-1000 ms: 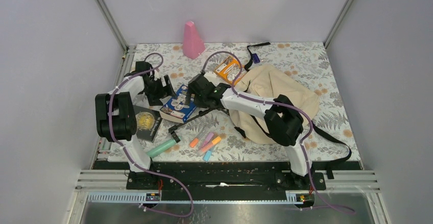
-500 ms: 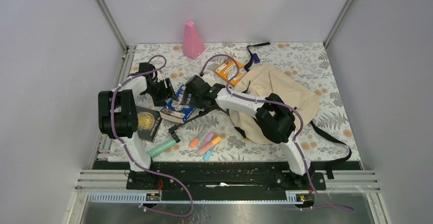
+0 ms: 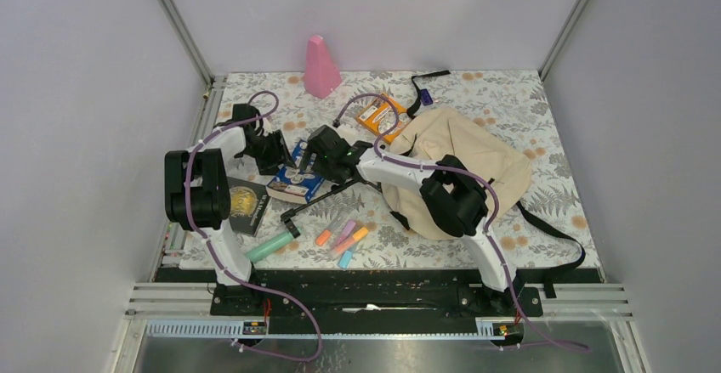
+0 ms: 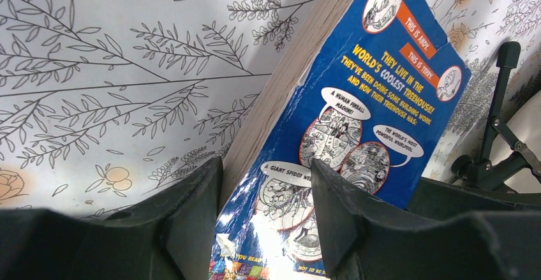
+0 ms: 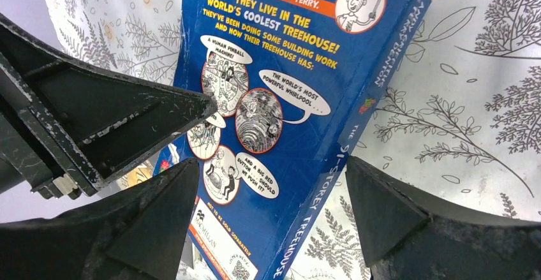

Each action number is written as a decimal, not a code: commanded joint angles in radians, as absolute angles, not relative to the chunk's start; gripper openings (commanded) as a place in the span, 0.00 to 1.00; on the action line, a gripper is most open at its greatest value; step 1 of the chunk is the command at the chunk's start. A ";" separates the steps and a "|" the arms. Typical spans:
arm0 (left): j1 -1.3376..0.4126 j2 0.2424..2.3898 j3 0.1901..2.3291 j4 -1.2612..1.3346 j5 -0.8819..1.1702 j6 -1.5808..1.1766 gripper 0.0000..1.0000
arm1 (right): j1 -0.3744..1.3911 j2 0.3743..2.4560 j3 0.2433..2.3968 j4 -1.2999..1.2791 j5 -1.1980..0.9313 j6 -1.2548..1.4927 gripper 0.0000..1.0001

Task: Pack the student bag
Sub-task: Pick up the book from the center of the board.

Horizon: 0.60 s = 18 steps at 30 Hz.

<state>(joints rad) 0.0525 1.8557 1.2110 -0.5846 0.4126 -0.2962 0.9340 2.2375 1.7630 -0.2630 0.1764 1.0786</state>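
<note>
Student bag (image 3: 480, 154) is lying slumped at right-centre of the table (image 3: 519, 101), partly under the right arm. Blue book (image 3: 298, 179) is lying left of it (back cover up). Right gripper (image 5: 271, 162) is straddling one end, jaws wide. Left gripper (image 4: 265, 166) is straddling a corner, jaws half-wide; cannot tell whether it is gripping.

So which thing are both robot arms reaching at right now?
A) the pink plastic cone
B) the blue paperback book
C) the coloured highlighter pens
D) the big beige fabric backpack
B: the blue paperback book fills both wrist views and lies between each arm's jaws, and the overhead view shows both arms meeting over it.
</note>
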 commanded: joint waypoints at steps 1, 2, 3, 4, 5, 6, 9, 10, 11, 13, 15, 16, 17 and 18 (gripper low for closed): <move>0.042 1.864 1.205 -0.578 0.521 -0.320 0.50 | 0.952 2.198 1.750 -0.096 0.185 1.143 0.90; 0.043 1.860 1.203 -0.576 0.524 -0.321 0.50 | 0.954 2.203 1.751 -0.083 0.182 1.144 0.89; 0.042 1.856 1.201 -0.575 0.525 -0.321 0.49 | 0.955 2.205 1.753 -0.071 0.179 1.145 0.89; 0.042 1.851 1.201 -0.575 0.525 -0.321 0.49 | 0.957 2.207 1.746 -0.056 0.177 1.146 0.88; 0.041 1.849 1.198 -0.574 0.526 -0.321 0.49 | 0.959 2.208 1.736 -0.033 0.172 1.148 0.87; 0.042 1.847 1.200 -0.575 0.529 -0.321 0.48 | 0.960 2.206 1.722 0.007 0.167 1.152 0.85; 0.042 1.851 1.202 -0.576 0.547 -0.322 0.47 | 0.964 2.178 1.634 0.157 0.170 1.169 0.80; 0.043 1.851 1.204 -0.575 0.552 -0.322 0.47 | 0.968 2.166 1.608 0.201 0.182 1.167 0.80; 0.043 1.852 1.204 -0.575 0.557 -0.322 0.46 | 0.970 2.153 1.590 0.230 0.194 1.159 0.79; 0.042 1.848 1.206 -0.575 0.566 -0.323 0.46 | 0.972 2.136 1.577 0.261 0.207 1.144 0.79; 0.044 1.844 1.207 -0.575 0.569 -0.322 0.45 | 0.973 2.128 1.570 0.294 0.209 1.138 0.77; 0.044 1.842 1.209 -0.576 0.568 -0.319 0.45 | 0.973 2.126 1.568 0.308 0.209 1.131 0.76; 0.044 1.842 1.209 -0.576 0.565 -0.320 0.45 | 0.973 2.126 1.573 0.306 0.209 1.123 0.76; 0.047 1.843 1.210 -0.575 0.565 -0.321 0.45 | 0.973 2.130 1.585 0.291 0.211 1.118 0.75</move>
